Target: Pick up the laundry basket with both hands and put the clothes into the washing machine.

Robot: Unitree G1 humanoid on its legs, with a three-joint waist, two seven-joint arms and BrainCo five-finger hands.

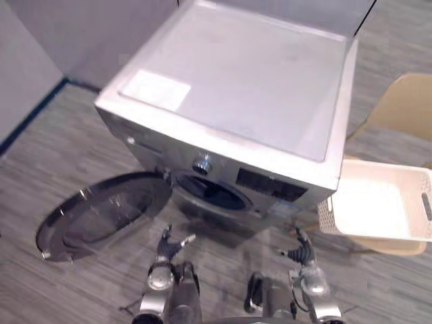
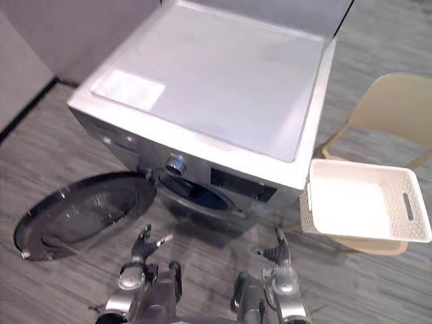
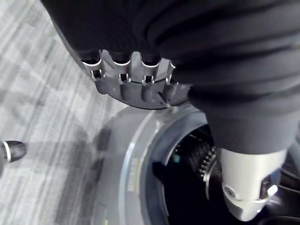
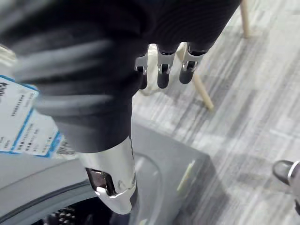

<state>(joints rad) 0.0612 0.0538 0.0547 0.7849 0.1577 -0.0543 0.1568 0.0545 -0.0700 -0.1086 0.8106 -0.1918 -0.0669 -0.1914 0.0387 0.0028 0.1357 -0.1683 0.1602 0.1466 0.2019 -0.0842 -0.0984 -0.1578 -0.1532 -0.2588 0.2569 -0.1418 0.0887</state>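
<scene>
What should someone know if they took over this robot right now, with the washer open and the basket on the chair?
Left hand: open, empty, low in front of the washing machine.
Right hand: open, empty, also low before the machine.
Door: swung wide open to the robot's left.
Basket: on the beige chair to the machine's right, neither hand touching it. It looks empty.
Done: door open.
Left: nothing to load from the basket.
</scene>
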